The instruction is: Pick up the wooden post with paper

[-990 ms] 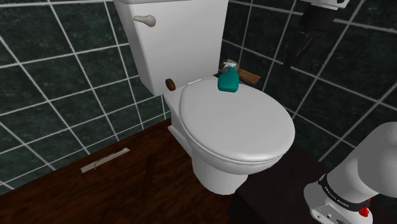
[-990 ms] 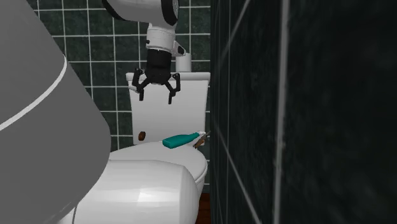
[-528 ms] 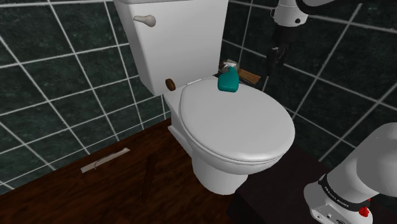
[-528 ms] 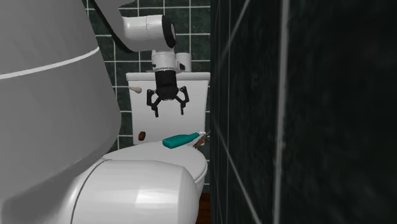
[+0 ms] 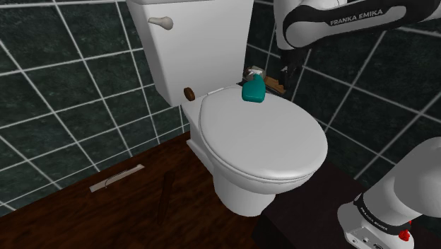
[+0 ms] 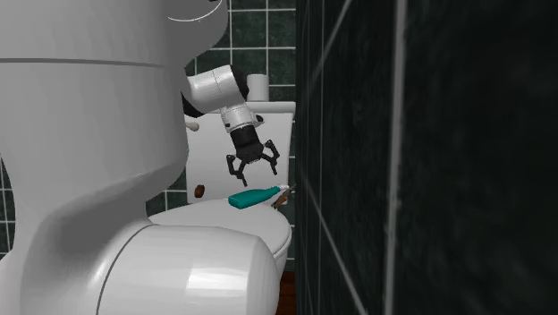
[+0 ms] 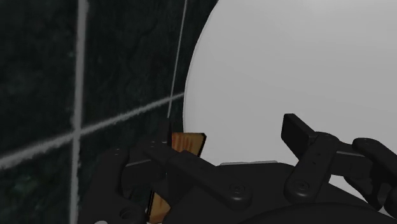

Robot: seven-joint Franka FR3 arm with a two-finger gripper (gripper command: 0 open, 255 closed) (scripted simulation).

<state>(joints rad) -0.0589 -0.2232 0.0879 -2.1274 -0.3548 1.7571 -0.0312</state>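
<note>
1. At the back of the closed toilet lid, close to the dark tiled wall, rests the wooden post. I cannot make out its paper.
2. A teal spray bottle lies on the lid just beside the post, on the side away from the wall.
3. My tool hangs above the bottle and post, apart from both, with its fingers spread and nothing between them.
4. In the wrist view, a brown piece of the post shows beside one finger. I judge that the tool is not centred over it.
5. Step in hand: the approach. Shift toward the wall until the post sits midway between the fingers, then descend.
6. Turn the wrist so that the fingers close across the post's narrow width, not along its length.
7. Check clearance. One finger must pass between post and bottle, the other between post and wall. Contact with the bottle could push it, or the post, off the lid.
8. Close only when both fingers flank the wood, then lift straight up.
</note>
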